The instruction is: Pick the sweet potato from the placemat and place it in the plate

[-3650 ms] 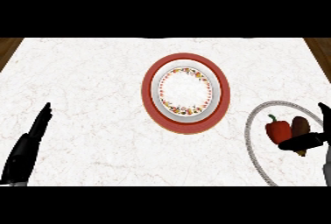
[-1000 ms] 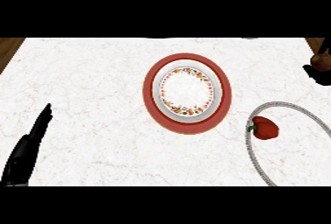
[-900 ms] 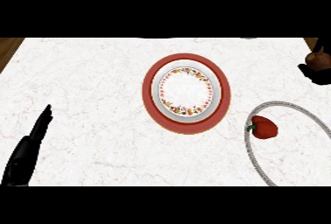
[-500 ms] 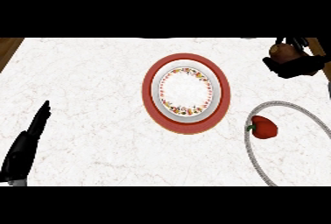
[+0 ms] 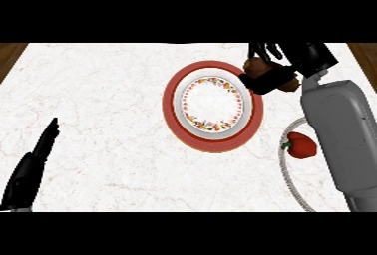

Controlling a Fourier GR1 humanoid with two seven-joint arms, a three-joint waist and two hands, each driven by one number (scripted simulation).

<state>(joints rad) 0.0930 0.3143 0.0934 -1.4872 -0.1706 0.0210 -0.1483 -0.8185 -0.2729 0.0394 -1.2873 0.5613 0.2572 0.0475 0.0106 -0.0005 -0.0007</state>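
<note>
My right hand (image 5: 283, 67) is curled round the brown sweet potato (image 5: 258, 65), holding it above the upper right rim of the white plate (image 5: 212, 102) with a flowered border. The plate lies on a round red mat (image 5: 182, 130) in the middle of the counter. Part of the sweet potato is hidden by the fingers. The grey right forearm (image 5: 340, 129) reaches in from the lower right. My left hand (image 5: 31, 169) rests at the lower left edge, fingers straight, holding nothing.
A red bell pepper (image 5: 300, 145) lies on a pale round placemat (image 5: 285, 169) with a rope-like rim at the right, partly hidden by my right forearm. The white marble counter ends at wooden strips at the top corners.
My right hand has carried the sweet potato from the right placemat up and then leftward to the plate's upper right rim. The forearm now covers part of the placemat. The left hand stays put.
</note>
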